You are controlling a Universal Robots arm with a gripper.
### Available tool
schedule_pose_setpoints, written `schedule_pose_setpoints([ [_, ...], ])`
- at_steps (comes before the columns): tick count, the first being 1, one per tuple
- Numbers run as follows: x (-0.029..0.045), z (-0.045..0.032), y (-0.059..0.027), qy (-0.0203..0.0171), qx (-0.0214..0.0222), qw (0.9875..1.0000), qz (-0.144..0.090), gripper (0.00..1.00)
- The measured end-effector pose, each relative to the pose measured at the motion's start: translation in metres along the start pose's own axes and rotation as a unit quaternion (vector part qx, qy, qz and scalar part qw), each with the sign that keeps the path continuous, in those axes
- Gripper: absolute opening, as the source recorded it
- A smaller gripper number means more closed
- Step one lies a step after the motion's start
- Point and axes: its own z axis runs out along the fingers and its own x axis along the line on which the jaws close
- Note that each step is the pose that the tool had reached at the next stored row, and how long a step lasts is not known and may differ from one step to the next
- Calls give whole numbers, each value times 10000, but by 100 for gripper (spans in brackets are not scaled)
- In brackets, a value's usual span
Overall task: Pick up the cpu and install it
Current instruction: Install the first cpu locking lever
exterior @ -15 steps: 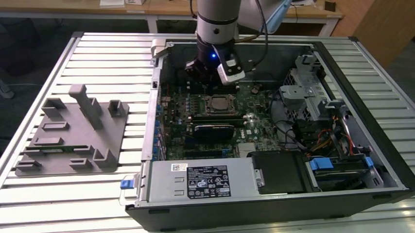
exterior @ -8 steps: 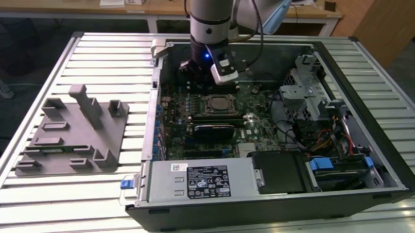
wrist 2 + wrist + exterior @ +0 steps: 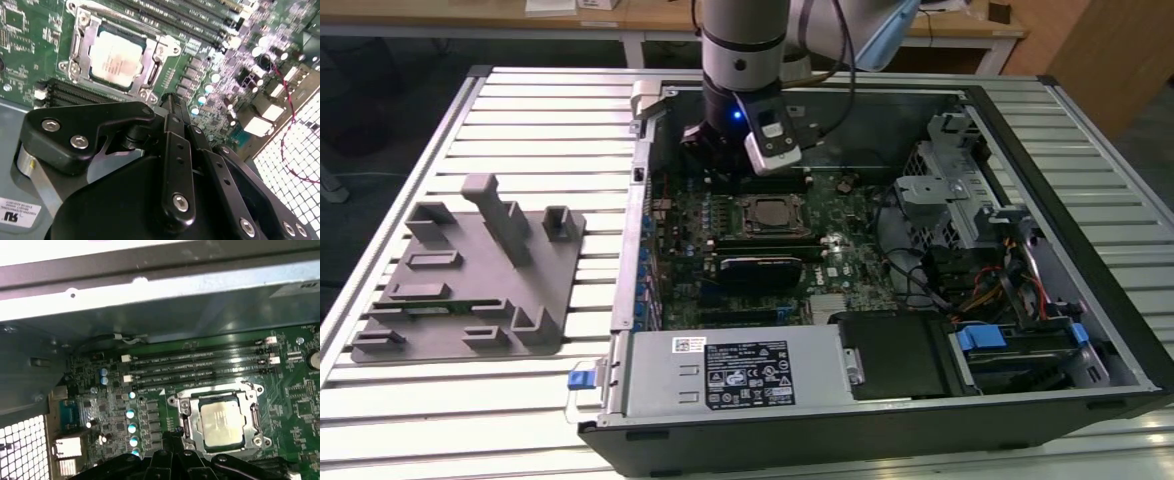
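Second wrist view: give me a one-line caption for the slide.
The cpu sits in its motherboard socket, the end effector just beside it, holding nothing visible.

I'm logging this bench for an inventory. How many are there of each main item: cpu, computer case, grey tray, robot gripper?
cpu: 1
computer case: 1
grey tray: 1
gripper: 1
Total: 4
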Motion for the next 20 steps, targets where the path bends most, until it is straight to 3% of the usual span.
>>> schedule_pose_setpoints([
  [4,22,0,-5,23,-160,9999,0,11],
  [10,44,-1,-14,72,-497,9987,-2,11],
  [18,59,-1,-24,138,-948,9954,-4,11],
  [20,59,-1,-26,150,-1034,9945,-4,11],
])
